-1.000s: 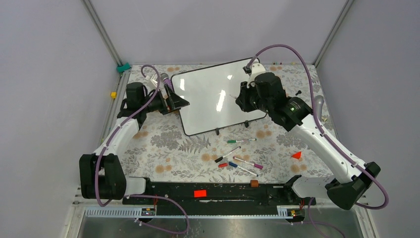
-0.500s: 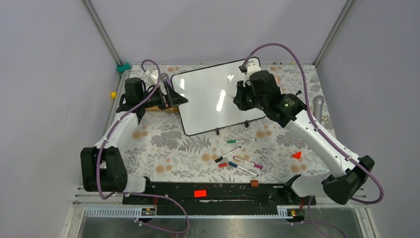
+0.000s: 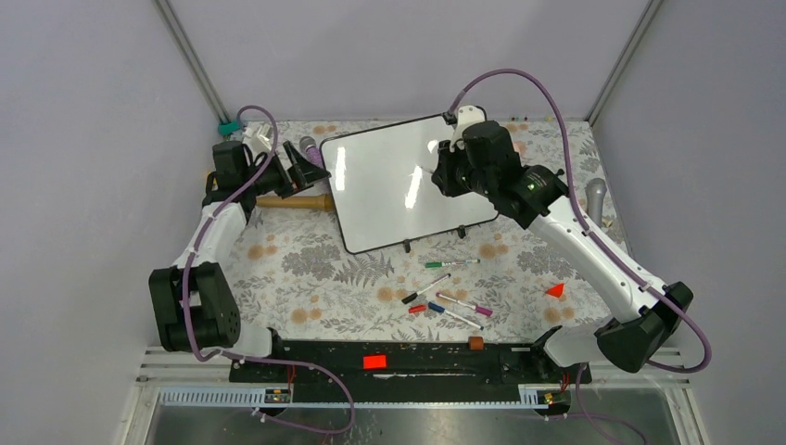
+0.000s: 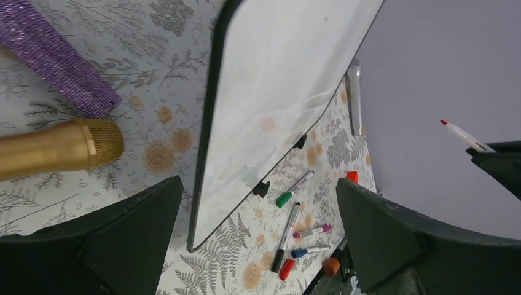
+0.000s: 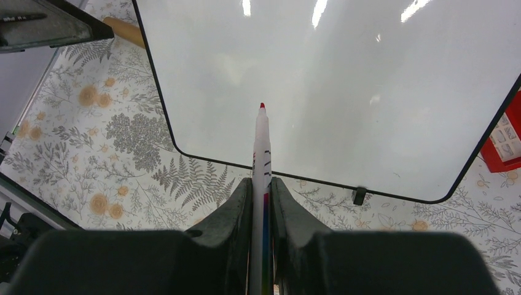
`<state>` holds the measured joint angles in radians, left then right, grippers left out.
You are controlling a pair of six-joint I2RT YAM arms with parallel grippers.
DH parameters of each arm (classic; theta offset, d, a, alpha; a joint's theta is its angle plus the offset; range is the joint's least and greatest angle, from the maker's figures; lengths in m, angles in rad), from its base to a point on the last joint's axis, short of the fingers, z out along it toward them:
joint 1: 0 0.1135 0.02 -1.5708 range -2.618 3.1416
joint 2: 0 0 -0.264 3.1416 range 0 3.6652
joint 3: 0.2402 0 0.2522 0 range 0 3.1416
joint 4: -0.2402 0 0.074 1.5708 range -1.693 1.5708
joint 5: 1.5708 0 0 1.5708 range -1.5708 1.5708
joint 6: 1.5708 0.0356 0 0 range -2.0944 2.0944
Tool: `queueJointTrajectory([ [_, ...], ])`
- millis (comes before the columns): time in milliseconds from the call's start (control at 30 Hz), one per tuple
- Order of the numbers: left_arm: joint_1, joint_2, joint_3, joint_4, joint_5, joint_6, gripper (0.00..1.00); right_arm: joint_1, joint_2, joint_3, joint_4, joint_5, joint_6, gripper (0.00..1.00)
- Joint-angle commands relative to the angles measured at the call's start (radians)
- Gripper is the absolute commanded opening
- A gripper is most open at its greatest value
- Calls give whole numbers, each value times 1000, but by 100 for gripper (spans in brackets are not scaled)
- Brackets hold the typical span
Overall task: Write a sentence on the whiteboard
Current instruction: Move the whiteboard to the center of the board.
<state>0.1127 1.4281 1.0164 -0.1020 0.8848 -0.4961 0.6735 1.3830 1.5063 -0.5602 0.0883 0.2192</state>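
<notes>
While the right hand (image 5: 261, 184) is clamped on one red-tipped marker (image 5: 262, 141), its tip pointing over the whiteboard (image 3: 389, 195), the left hand (image 4: 258, 181) stands with fingers apart, just beside the board's left edge. The single whiteboard sits at the far centre of the table (image 3: 306, 269), face plain white. Four loose markers (image 3: 463, 304) lie near its front edge.

Your glossy rectangular whiteboard (image 3: 389, 195) is white, black-rimmed. Your slim marker pen (image 5: 262, 147) is white, red-tipped. Your table cloth (image 3: 315, 278) shows grey ferns.
</notes>
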Motion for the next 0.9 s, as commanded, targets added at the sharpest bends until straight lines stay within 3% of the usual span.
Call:
queueJointTrajectory([
  [0, 32, 53, 60, 62, 26, -53, 99, 5, 1, 39, 36, 24, -27, 0],
  [100, 33, 118, 96, 62, 80, -65, 99, 5, 6, 41, 36, 21, -30, 0],
  [333, 33, 168, 44, 226, 155, -93, 99, 5, 32, 63, 38, -8, -22, 0],
  [400, 33, 152, -18, 358, 177, -92, 98, 4, 42, 71, 38, -15, -17, 0],
  [467, 33, 135, -96, 616, 185, -132, 94, 6, 51, 77, 38, -23, -11, 0],
  [567, 33, 150, -180, 863, 172, -196, 87, 5, 64, 85, 37, -33, -5, 0],
  [767, 33, 259, -182, 1150, 272, -265, 82, 6, 80, 103, 37, -52, 2, 0],
  [867, 33, 269, -181, 1180, 281, -265, 80, 6, 86, 107, 37, -50, -1, 0],
])
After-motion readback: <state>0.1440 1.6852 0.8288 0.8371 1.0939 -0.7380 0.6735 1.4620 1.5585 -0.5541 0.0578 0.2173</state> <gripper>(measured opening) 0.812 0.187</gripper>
